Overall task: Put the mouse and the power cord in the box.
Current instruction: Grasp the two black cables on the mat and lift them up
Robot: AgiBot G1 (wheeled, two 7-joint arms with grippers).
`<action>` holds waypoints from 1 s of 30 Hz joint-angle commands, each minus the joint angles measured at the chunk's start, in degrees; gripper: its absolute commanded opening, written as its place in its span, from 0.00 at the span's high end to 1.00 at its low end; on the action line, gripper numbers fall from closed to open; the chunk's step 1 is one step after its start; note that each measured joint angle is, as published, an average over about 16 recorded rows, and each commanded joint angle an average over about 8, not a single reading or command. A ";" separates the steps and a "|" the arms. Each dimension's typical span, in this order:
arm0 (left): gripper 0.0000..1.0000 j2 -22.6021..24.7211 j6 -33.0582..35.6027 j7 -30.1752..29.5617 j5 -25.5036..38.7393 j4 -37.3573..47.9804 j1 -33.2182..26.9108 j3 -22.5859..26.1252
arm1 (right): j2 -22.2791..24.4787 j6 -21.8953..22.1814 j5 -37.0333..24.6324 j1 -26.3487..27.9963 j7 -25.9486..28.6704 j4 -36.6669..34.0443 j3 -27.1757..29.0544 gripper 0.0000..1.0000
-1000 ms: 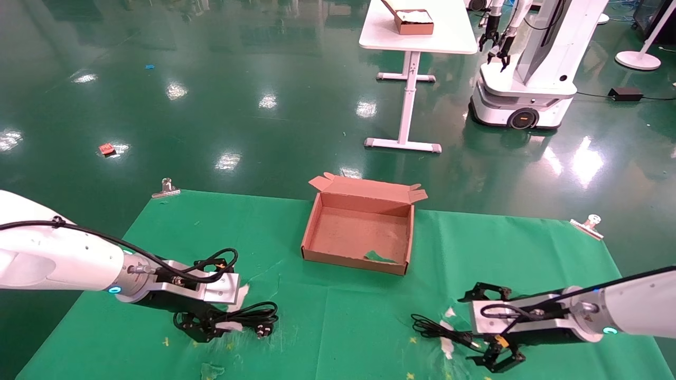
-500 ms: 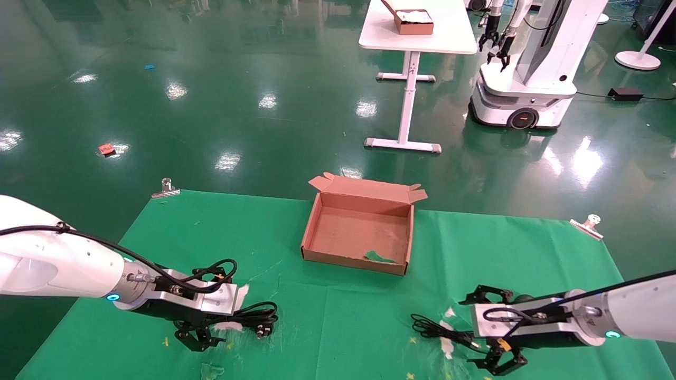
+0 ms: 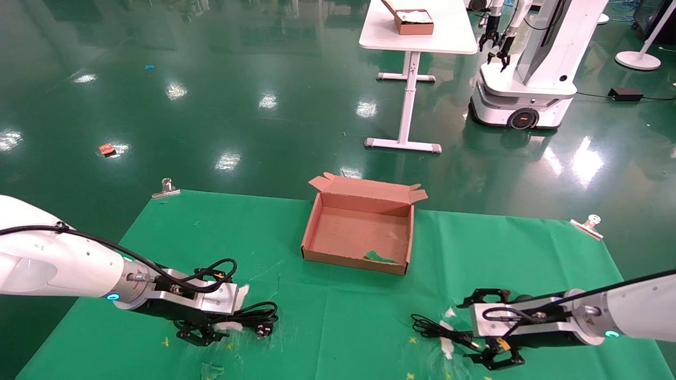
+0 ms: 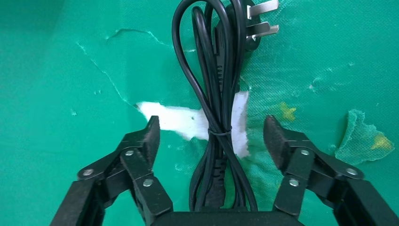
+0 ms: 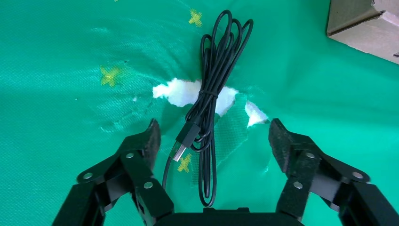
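Left end effector (image 4: 211,136) — fingers spread wide, gripping nothing, low over the power cord (image 4: 216,94), which lies bundled between them on the green desk (image 3: 327,316) at near left. Right end effector (image 5: 214,139) — likewise wide open and empty, straddling the mouse's thin coiled cable (image 5: 211,94) at near right. The box (image 3: 359,232) sits open at desk centre, well apart from both.

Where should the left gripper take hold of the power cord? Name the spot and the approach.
Grip the power cord at its tied waist, where the strands are pinched into one narrow bundle. Come straight down from above: it lies flat on the cloth, and the left gripper is open with a finger on each side of that waist.
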 commanded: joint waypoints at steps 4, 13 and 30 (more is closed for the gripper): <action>1.00 -0.04 0.03 -0.05 -0.02 -0.10 0.04 -0.02 | 0.02 0.00 0.02 -0.03 0.02 0.09 0.02 1.00; 1.00 -0.07 0.07 -0.09 -0.05 -0.21 0.07 -0.04 | 0.05 0.00 0.05 -0.06 0.05 0.17 0.03 1.00; 1.00 -2.37 4.44 -1.87 -1.79 0.96 -1.67 -1.19 | 1.37 -1.90 1.03 1.28 0.24 0.52 0.69 1.00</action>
